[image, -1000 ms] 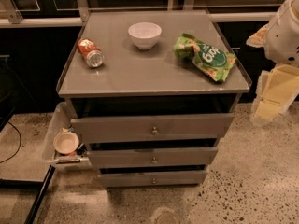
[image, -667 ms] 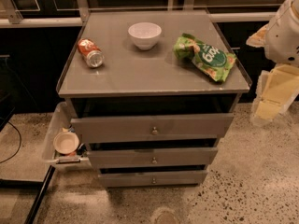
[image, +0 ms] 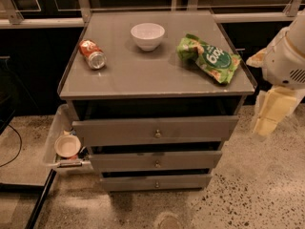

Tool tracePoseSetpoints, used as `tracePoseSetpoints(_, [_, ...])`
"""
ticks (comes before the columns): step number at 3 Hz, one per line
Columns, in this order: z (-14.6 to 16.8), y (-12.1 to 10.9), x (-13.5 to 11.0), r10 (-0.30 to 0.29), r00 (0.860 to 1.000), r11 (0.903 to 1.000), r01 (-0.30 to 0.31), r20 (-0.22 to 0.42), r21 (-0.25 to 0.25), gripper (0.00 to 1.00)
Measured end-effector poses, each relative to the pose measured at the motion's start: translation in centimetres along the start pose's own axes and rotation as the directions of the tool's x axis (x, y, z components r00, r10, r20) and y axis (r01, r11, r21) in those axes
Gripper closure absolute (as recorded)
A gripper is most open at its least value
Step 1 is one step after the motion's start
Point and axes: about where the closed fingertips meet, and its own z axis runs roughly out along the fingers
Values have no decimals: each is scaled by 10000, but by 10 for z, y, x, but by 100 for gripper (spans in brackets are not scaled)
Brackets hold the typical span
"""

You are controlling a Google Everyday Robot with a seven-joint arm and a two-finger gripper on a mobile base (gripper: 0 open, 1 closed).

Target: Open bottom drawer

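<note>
The bottom drawer (image: 156,181) is the slimmest grey front of three, lowest on the grey cabinet, just above the floor. It has a small round brass knob (image: 157,184) at its centre. The mid-sized front (image: 155,160) and the tallest front (image: 155,130) sit above it, with a dark gap above each. My gripper (image: 268,112) hangs at the right of the camera view, beside the cabinet's right side at about the top drawer's height. It is well up and to the right of the bottom drawer's knob and holds nothing that I can see.
On the cabinet top (image: 157,75) are a white bowl (image: 147,35), a tipped red soda can (image: 92,54) and a green chip bag (image: 209,57). A clear bin (image: 53,136) with a small bowl (image: 67,146) stands left of the cabinet. A speckled floor lies in front.
</note>
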Motion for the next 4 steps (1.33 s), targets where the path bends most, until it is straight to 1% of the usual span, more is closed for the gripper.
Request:
tracePoseSetpoints(1, [39, 9, 18, 39, 9998, 9993, -31, 202, -385, 0])
tracePoseSetpoints(2, [73, 22, 31, -391, 9983, 9983, 409, 421, -410, 0])
tracePoseSetpoints(3, [113, 37, 45, -650, 9974, 9951, 672, 325, -725, 0])
tracePoseSetpoints(4, [118, 39, 46, -661, 9973, 9947, 683, 309, -767, 0])
